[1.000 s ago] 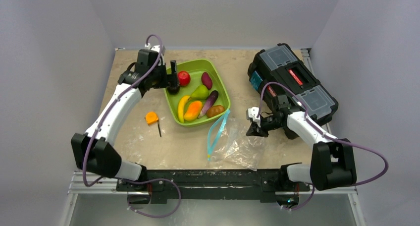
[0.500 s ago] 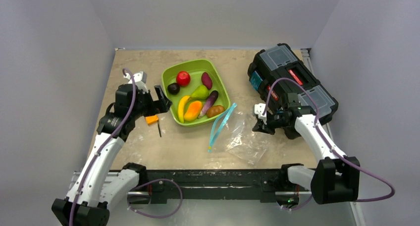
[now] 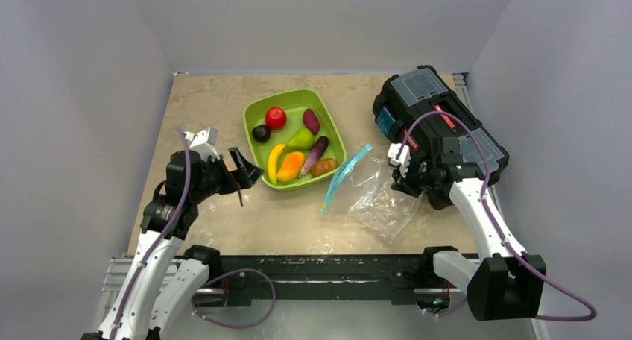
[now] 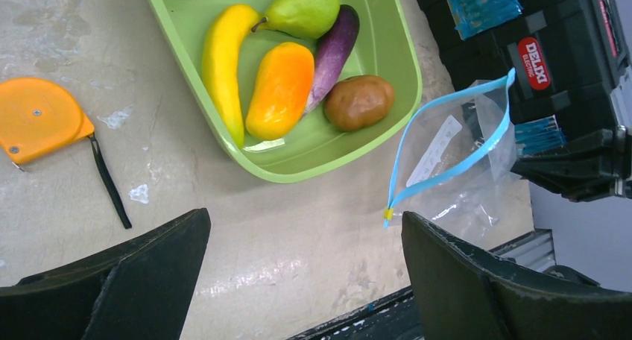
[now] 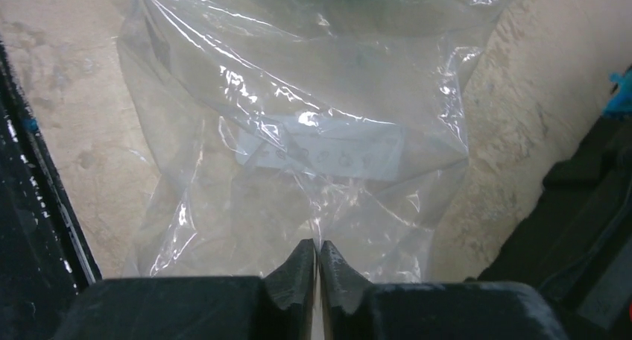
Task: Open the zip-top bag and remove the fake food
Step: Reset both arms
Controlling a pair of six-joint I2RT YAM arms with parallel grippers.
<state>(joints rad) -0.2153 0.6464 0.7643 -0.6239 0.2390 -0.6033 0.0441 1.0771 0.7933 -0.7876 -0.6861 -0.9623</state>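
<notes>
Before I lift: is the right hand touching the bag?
Touching. The right wrist view shows the right hand pinched shut on the bag, with the plastic running into the closed fingertips.

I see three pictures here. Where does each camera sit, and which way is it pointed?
Top external: fixed above and behind the arms, looking down on the table; both arms show, with left hand and right hand.
Left wrist: on the left arm, looking down between its open fingers at the green tray and tape measure.
Right wrist: on the right arm, looking along its shut fingers at the zip-top bag they pinch.
Shared: all three show the bag; top and left wrist share the tray.
</notes>
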